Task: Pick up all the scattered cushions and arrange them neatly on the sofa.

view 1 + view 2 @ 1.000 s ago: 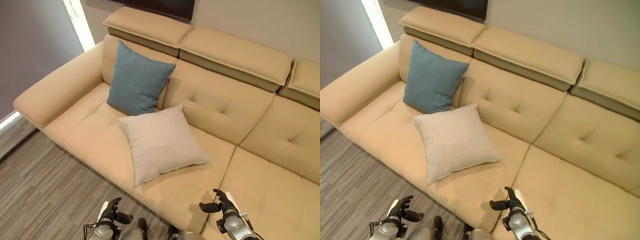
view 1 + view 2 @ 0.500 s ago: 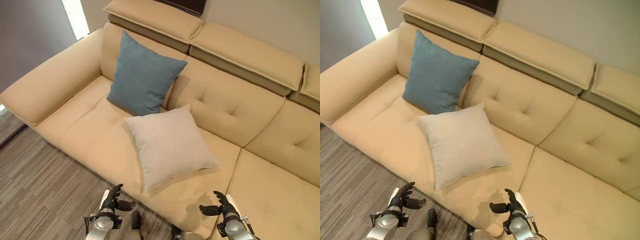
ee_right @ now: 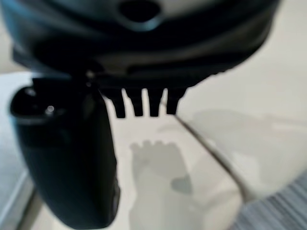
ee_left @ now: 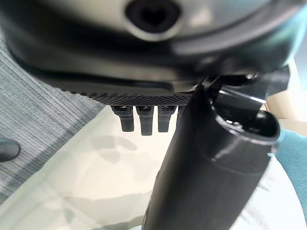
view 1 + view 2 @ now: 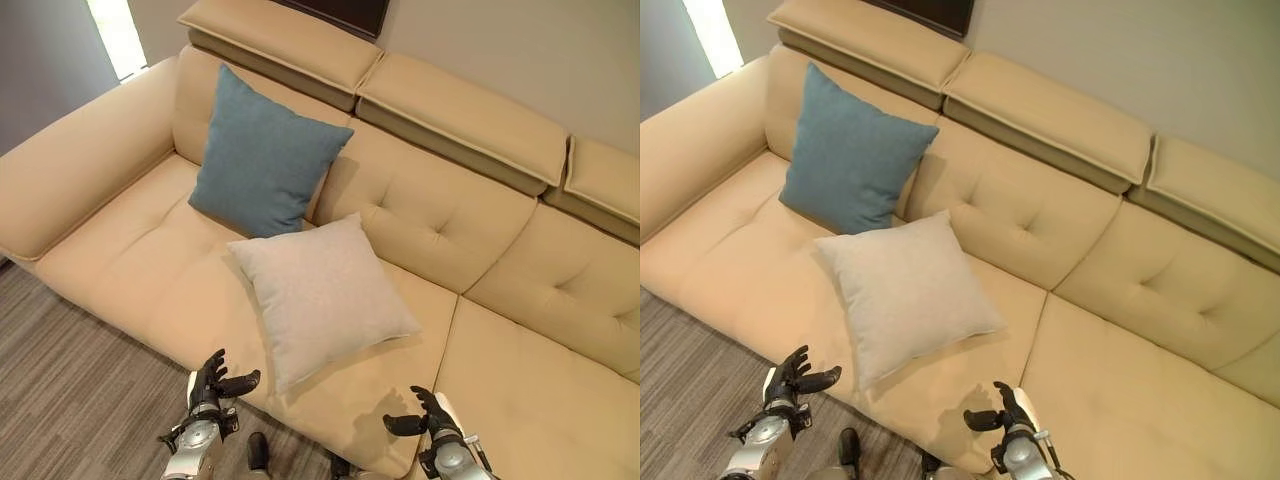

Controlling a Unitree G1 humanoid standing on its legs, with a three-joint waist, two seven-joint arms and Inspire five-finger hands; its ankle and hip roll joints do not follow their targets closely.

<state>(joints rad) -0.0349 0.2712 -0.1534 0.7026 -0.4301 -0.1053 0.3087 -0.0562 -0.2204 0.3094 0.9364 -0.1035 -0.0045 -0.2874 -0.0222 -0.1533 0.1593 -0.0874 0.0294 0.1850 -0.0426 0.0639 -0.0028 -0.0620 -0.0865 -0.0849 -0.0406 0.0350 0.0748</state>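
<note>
Two cushions on the sofa [image 5: 520, 400] seat — upright cushion [image 5: 265, 155] behind flat cushion [image 5: 320, 295].

2 head eyes high above sofa [image 5: 480, 340]; wrist views close over seat.

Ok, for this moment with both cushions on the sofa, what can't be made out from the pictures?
- Sofa: its right end is cut off by the edge of both eye views, so any cushion there or on the floor beyond can't be seen.
- Blue cushion: its lower corner is hidden behind the beige cushion.
- Left hand and right hand: open, holding nothing; the right wrist view is blurred.
</note>
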